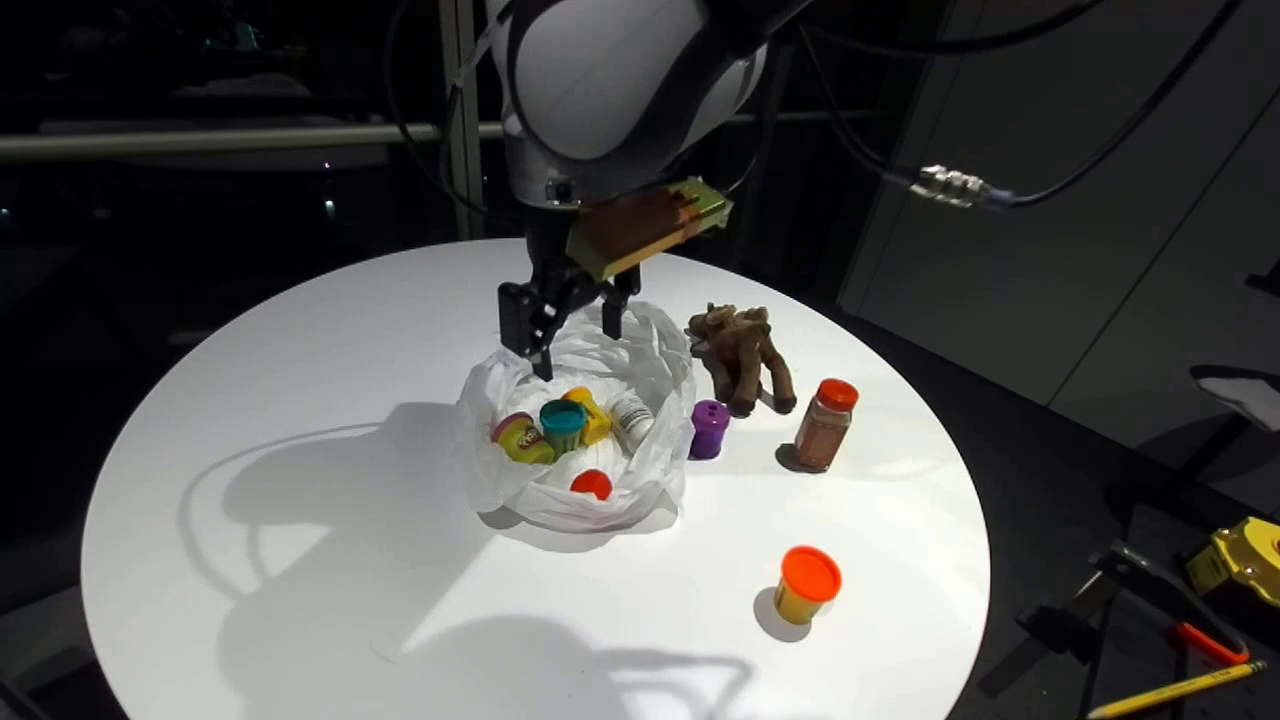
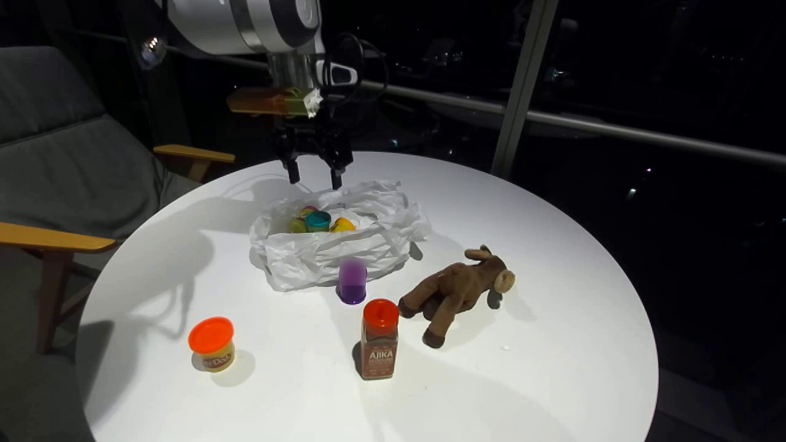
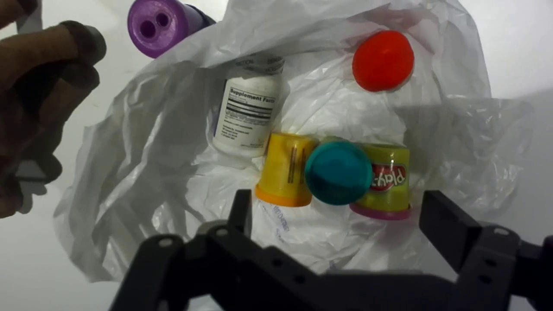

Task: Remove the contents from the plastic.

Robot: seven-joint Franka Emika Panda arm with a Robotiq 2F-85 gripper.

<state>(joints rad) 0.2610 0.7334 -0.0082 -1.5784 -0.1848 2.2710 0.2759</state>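
Observation:
The plastic (image 1: 640,350), a wrinkled white bag, lies spread with its mouth up on the table. Of the contents, a teal-lidded tub (image 3: 338,172), a yellow tub (image 3: 288,166), a yellow-green tub with a magenta lid (image 3: 386,181), a white bottle (image 3: 246,116) and a red piece (image 3: 383,61) sit inside. Outside it are a purple piece (image 2: 352,282), a red-capped brown bottle (image 2: 379,347), a brown animal figure (image 2: 457,288) and an orange-lidded tub (image 2: 212,344). Above the bag my gripper (image 1: 577,350) points down, open, fingers apart, holding nothing.
Everything stands on a round white table (image 1: 300,330). Beside it, in an exterior view, are a grey chair (image 2: 80,135) with wooden armrests, and a yellow tape measure (image 1: 1240,560) with a pencil (image 1: 1175,690) past the table's edge. A metal rail (image 2: 663,138) runs behind.

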